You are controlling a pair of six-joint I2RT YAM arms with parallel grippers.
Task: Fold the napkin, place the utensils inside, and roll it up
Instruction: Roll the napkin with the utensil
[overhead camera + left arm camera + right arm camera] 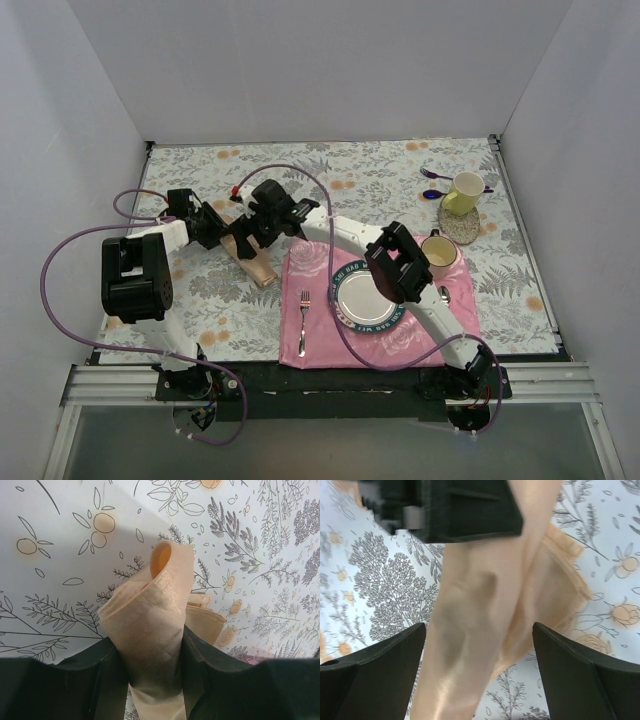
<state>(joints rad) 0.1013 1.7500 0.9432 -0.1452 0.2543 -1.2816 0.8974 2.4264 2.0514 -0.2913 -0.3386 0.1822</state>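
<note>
**Napkin tube in my left grip, right side waiting open**

My left end effector [150, 672] is clenched on the napkin [150, 610], which is curled into a loose tube with its open mouth pointing away from my left wrist. On the tabletop [380, 180] the napkin is left of the middle, just beside the left edge of the pink placemat [318, 285]. Its long axis runs from the far edge toward the near edge, leaning a little to the right.

My right end effector [479, 645] is released. Its two sides stand wide apart with the cloth between them, and as far as I can see they touch nothing. Both arms are at the napkin, but only the left one has it. I judge that the rolling needs the right one to close across this axis.

The utensils I can see are outside the folds; whether the copper ones are inside them I cannot tell. The tube rests on the tabletop. The top of the right wrist view is blurred.
</note>
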